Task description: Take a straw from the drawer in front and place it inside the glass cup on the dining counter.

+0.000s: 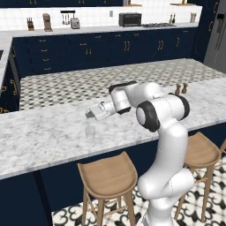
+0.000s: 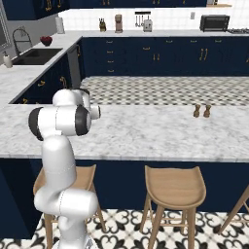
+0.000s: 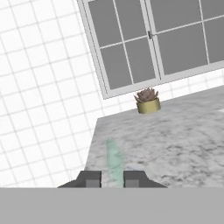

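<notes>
— Where is the straw [image 3: 114,161]?
— A thin, pale, translucent stick pinched between the narrow jaws of the gripper [image 1: 91,114], above the marble dining counter [image 1: 48,132].
— And the glass cup [image 1: 90,131]?
— A faint clear tumbler, seemingly just below the gripper, near the counter's front edge.

Arm [image 1: 165,132] is looking glossy white and chunky, rounded segments with dark bands showing at the joints. Gripper [image 3: 112,179] is showing two small, squarish dark-grey finger tips [image 3: 92,179].
</notes>
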### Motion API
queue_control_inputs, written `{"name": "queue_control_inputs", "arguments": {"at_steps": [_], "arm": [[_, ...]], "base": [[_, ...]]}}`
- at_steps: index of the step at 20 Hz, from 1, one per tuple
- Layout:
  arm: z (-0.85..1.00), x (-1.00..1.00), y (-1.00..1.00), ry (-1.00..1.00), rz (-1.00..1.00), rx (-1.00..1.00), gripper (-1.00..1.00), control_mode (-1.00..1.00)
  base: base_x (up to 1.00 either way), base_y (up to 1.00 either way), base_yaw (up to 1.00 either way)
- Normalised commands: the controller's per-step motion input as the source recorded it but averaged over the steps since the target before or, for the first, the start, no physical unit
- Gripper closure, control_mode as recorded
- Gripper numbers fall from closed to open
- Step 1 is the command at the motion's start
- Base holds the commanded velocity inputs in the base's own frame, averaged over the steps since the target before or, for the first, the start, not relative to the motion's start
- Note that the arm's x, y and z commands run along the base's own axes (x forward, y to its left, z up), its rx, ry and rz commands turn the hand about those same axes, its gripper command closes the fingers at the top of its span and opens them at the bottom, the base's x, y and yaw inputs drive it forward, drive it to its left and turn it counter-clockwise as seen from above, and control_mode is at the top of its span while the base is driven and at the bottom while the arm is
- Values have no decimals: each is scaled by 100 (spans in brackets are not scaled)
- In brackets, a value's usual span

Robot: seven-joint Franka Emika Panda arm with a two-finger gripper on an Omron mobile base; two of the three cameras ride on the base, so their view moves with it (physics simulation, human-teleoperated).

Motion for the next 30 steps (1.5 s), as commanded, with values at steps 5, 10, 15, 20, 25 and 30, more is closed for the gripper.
{"name": "queue_control_inputs", "arguments": {"at_steps": [5, 10, 15, 20, 25, 30], "arm": [[-1, 49, 0, -4, 0, 0, 100, -100], [-26, 8, 0, -2, 0, 0, 100, -100], [-37, -28, 0, 0, 0, 0, -100, -100], [-6, -11, 0, 0, 0, 0, -100, -100], [31, -23, -4, -10, 0, 0, -100, -100], [74, -28, -15, -14, 0, 0, -100, -100]], "base": [[0, 0, 0], [0, 0, 0], [0, 0, 0], [0, 0, 0], [0, 0, 0], [0, 0, 0]]}}
